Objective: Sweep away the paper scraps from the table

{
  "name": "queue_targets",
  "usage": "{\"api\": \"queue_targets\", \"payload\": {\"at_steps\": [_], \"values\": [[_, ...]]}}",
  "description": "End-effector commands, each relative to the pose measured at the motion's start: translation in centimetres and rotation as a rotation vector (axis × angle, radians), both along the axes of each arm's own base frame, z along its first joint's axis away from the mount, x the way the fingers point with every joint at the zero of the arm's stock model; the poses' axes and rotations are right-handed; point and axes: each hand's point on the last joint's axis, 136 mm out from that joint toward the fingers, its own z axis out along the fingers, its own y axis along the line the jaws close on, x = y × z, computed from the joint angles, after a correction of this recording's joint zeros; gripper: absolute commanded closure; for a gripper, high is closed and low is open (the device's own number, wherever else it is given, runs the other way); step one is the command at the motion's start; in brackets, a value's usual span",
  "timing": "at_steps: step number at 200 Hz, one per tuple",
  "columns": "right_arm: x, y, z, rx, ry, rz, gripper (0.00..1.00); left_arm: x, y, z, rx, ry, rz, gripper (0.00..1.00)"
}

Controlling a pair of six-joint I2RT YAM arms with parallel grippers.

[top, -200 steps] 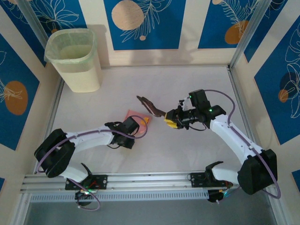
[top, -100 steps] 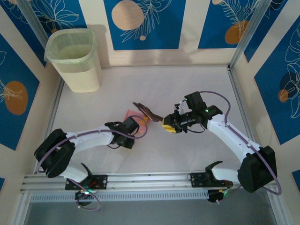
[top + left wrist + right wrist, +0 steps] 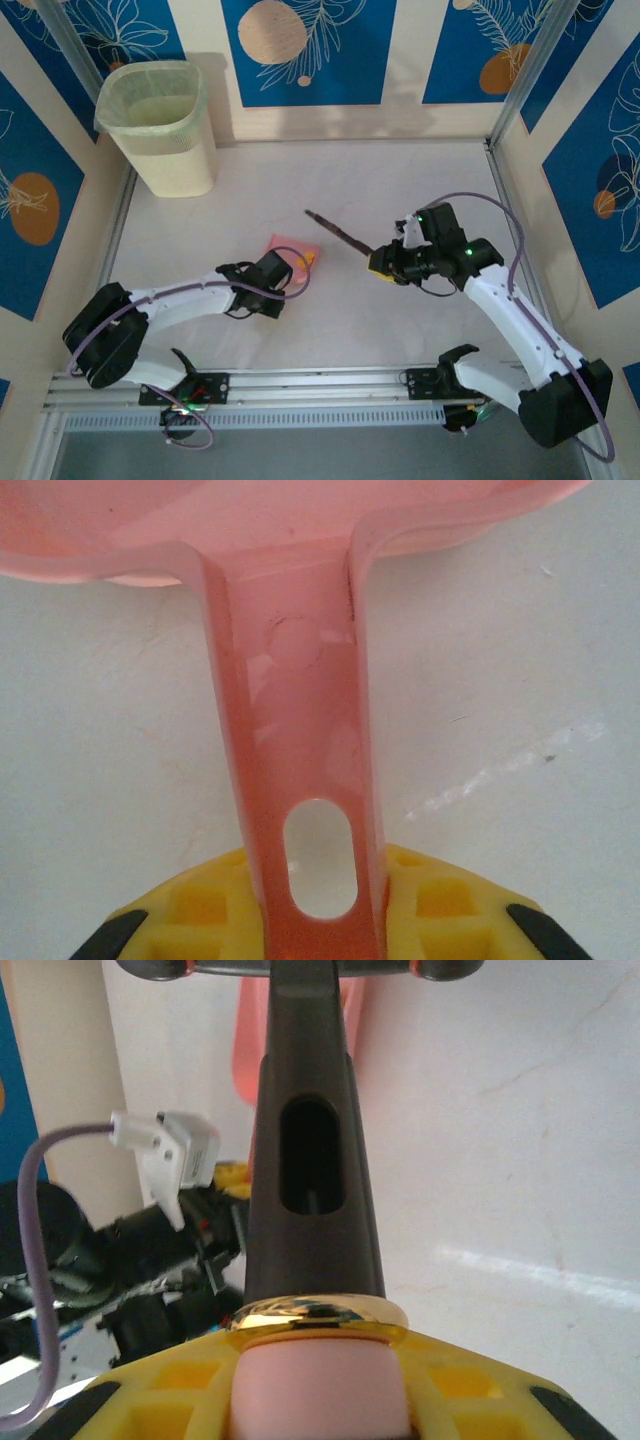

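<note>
My left gripper [image 3: 281, 272] [image 3: 320, 920] is shut on the handle of a pink dustpan [image 3: 288, 247] [image 3: 290, 710], which lies flat on the table [image 3: 400, 180] left of centre. An orange paper scrap [image 3: 308, 258] sits at the pan's right edge. To the right, my right gripper [image 3: 381, 264] [image 3: 318, 1380] is shut on the pink, gold-ringed grip of a dark brush [image 3: 335, 230] [image 3: 312, 1160]. The brush points up-left, and its head hangs apart from the pan, above and to the right of it.
A pale yellow-green waste bin [image 3: 160, 125] stands in the far left corner. Patterned beige-and-blue walls close in the table on three sides, and an aluminium rail [image 3: 320, 385] with both arm bases runs along the near edge.
My right arm has pulled back to the right, drawing the brush head away from the dustpan's edge. The left arm and the pan have barely shifted.
</note>
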Motion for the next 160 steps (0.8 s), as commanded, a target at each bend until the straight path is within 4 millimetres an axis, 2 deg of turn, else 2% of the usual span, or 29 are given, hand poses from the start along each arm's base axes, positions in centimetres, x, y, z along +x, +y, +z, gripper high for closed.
{"api": "queue_targets", "payload": {"at_steps": [1, 19, 47, 74, 95, 127, 160], "values": [[0.2, -1.5, 0.1, -0.005, -0.116, -0.056, 1.00, 0.3, -0.2, 0.8, -0.040, -0.027, -0.006, 1.00], [0.0, -2.8, -0.5, -0.016, -0.177, -0.132, 1.00, 0.3, -0.3, 1.6, -0.064, -0.040, 0.006, 1.00], [0.4, -5.2, -3.0, -0.103, -0.228, -0.241, 1.00, 0.5, 0.8, 3.9, -0.054, -0.065, 0.073, 1.00], [1.2, -5.7, -4.8, -0.123, -0.267, -0.275, 1.00, 0.2, 1.4, 6.8, -0.079, -0.085, 0.115, 1.00], [1.2, -4.5, -5.0, -0.063, -0.304, -0.227, 1.00, 0.2, 2.0, 9.7, -0.099, -0.119, 0.143, 1.00], [1.3, -3.8, -7.2, -0.063, -0.404, -0.212, 1.00, 0.4, 2.6, 15.0, -0.140, -0.182, 0.179, 1.00], [0.8, -1.9, -7.1, -0.071, -0.494, -0.119, 1.00, 1.3, 3.1, 19.8, -0.219, -0.229, 0.227, 1.00]]}}
